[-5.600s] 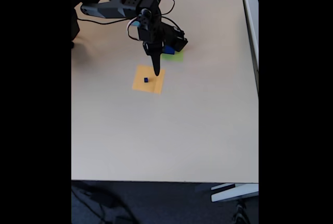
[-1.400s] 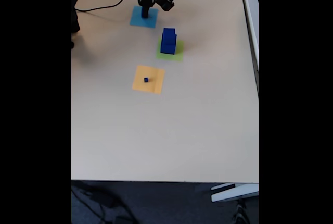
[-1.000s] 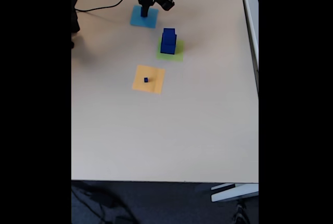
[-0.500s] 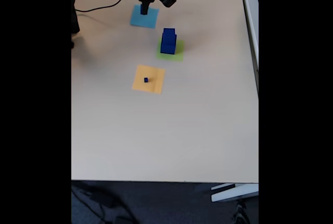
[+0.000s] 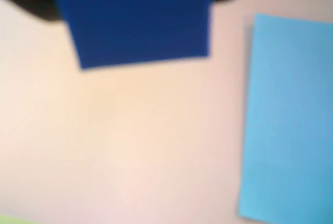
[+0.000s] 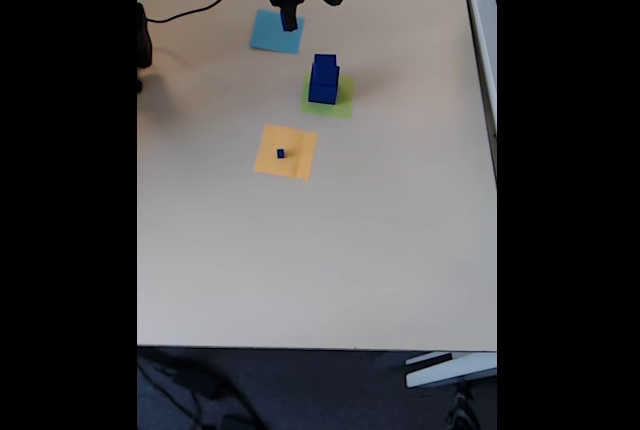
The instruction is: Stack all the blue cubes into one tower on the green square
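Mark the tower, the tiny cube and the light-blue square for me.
tower [image 6: 323,80]: fixed view, front face of the stack on the green square.
tiny cube [image 6: 281,153]: fixed view, its top, on the orange-yellow square.
light-blue square [image 5: 289,120]: wrist view, middle of the sheet.

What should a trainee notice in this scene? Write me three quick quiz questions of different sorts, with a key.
1. True or false: the tiny cube sits on the orange-yellow square.
2. The tower stands on: A) the light-blue square; B) the green square; C) bare table.
3. Fill in: in the wrist view, the hand grips a ____.

Key: 1 true; 2 B; 3 blue cube.
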